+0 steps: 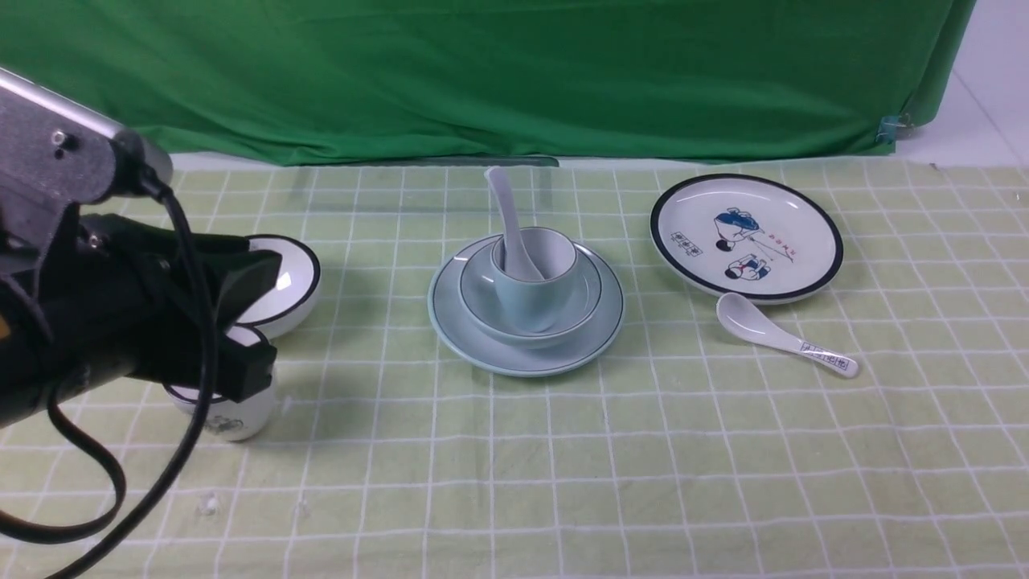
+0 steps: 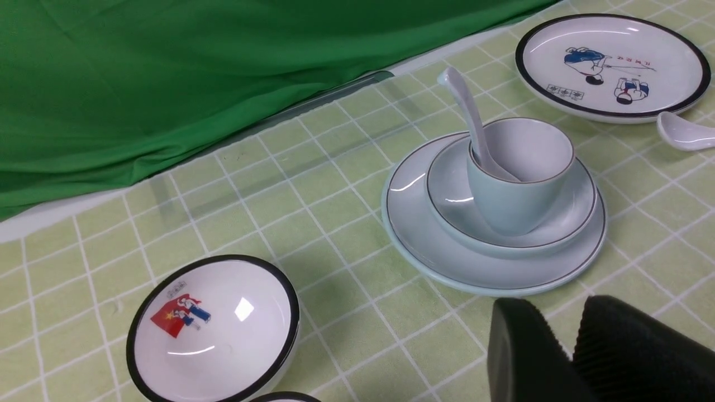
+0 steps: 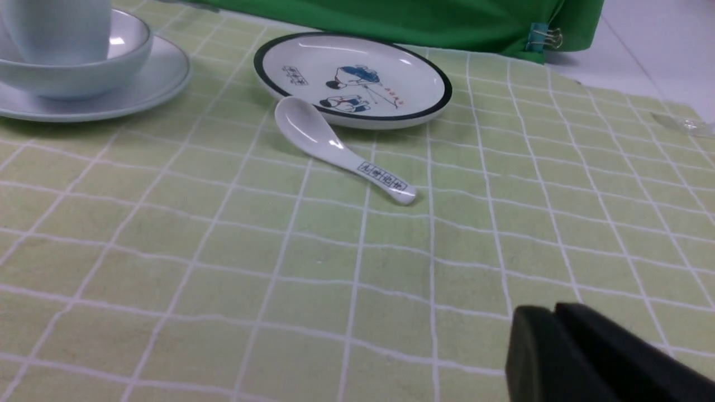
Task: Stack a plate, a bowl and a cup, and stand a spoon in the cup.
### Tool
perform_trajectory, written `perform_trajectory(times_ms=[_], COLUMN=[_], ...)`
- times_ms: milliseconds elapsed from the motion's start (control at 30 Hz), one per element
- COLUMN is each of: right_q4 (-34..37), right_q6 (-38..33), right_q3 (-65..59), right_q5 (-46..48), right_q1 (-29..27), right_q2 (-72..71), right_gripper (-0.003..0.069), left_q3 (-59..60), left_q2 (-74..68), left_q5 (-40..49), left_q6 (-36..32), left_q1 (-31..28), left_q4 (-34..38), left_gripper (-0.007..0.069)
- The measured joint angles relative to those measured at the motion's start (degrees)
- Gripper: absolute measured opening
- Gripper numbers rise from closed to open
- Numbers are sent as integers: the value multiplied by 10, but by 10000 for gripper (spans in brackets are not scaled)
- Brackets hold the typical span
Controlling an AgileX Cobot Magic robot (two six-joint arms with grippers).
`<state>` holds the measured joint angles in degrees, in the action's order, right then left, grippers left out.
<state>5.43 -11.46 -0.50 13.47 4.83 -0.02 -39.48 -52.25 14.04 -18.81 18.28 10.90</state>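
The pale blue-green round plate point(image 1: 526, 354) sits mid-table. The matching bowl point(image 1: 530, 326) is on it, the handleless cup point(image 1: 534, 281) in the bowl, and the pale ceramic spoon point(image 1: 508, 217) stands inside. The job looks done. The left gripper point(image 2: 564, 352) and right gripper point(image 3: 553, 346) hold nothing, jaws almost together.

Cartoon plate point(image 1: 746, 238) beside printed spoon point(image 1: 784, 334); pictured bowl point(image 2: 212, 329).

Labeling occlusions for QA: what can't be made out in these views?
- White cup: front view, mostly hidden by the left arm; print unreadable.
- White bowl: front view, picture covered by the arm.
- Right gripper: wrist view, cut off by the edge; absent from front view.
- Printed spoon: handle text too small.
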Motion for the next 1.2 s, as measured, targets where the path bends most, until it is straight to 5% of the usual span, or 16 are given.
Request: perform_trajectory(times_ms=[300,400,500,900,1200], right_q4=[0,0,0,0,0], right_q6=[0,0,0,0,0], right_q3=[0,0,0,0,0], right_q5=[1,1,2,1,2], right_q1=[-1,-2,-2,-3,-3], right_q2=[0,0,0,0,0], right_gripper=[81,93,106,143,165], left_q3=[162,297,382,399,399], left_q2=[112,212,292,519,521], left_q5=[-199,-382,-471,-19,10], left_q6=[0,0,0,1,34], left_q1=[-19,-45,-57,-132,-180], left_q4=[-20,-23,-20,39,43], left_gripper=[118,121,127,130,1])
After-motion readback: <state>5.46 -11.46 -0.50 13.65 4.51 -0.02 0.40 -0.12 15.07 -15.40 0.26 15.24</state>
